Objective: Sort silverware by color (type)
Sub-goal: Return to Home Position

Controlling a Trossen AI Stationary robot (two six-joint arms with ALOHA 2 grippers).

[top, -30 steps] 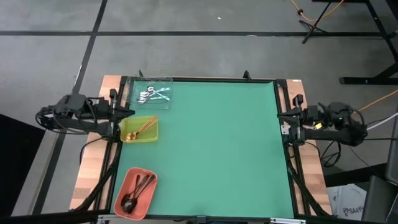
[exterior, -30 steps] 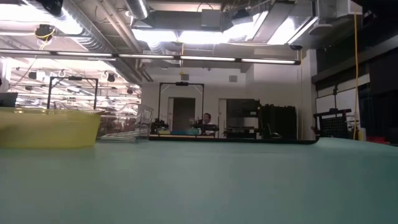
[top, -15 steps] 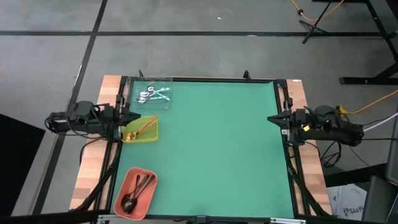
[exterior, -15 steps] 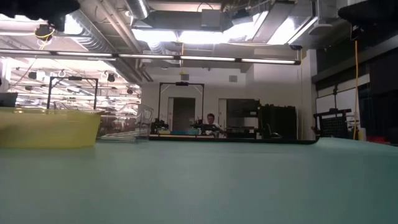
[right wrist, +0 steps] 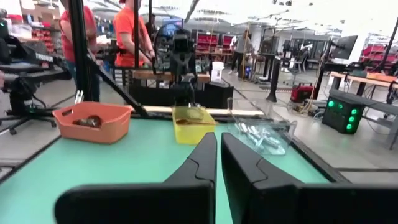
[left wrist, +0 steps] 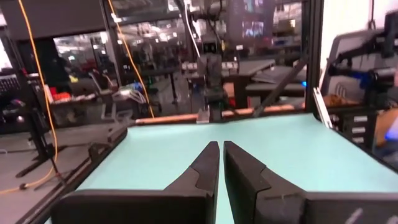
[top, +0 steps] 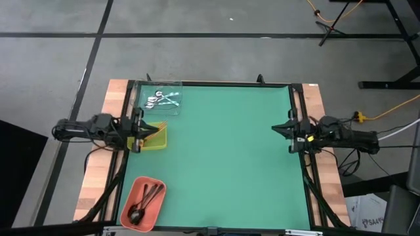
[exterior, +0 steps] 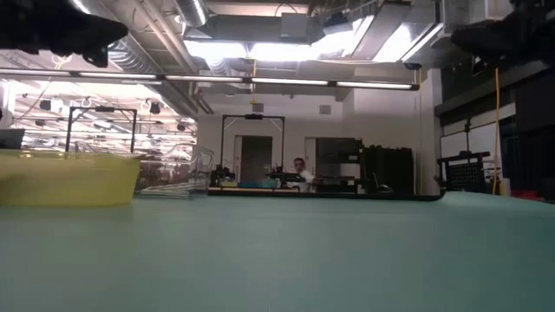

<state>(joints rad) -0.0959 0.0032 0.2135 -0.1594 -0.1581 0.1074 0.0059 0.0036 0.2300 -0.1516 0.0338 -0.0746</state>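
In the high view, silver spoons (top: 162, 99) lie in a clear tray (top: 174, 88) at the far left corner. Copper spoons (top: 155, 134) lie in a yellow-green tray (top: 147, 145) nearer to me. Dark spoons (top: 145, 200) lie in a salmon-orange tray (top: 135, 185) at the near left. My left gripper (top: 159, 128) is shut and hangs above the yellow-green tray, pointing right. My right gripper (top: 274, 128) is shut over the mat's right edge, pointing left. The right wrist view shows all three trays beyond the shut fingers (right wrist: 217, 138). The left wrist view shows shut fingers (left wrist: 221, 147) over bare mat.
The green mat (top: 230, 164) is bare between the two grippers. A dark frame (top: 307, 183) borders the table on both sides. In the low view the yellow-green tray (exterior: 65, 178) stands at the left, and a person (exterior: 301, 167) shows far behind the table.
Both arms have reached in from the table's sides. The left gripper has moved toward the right edge and now hangs over the yellow-green tray. The right gripper has moved toward the left edge, over the mat's border. No spoon or tray has moved.
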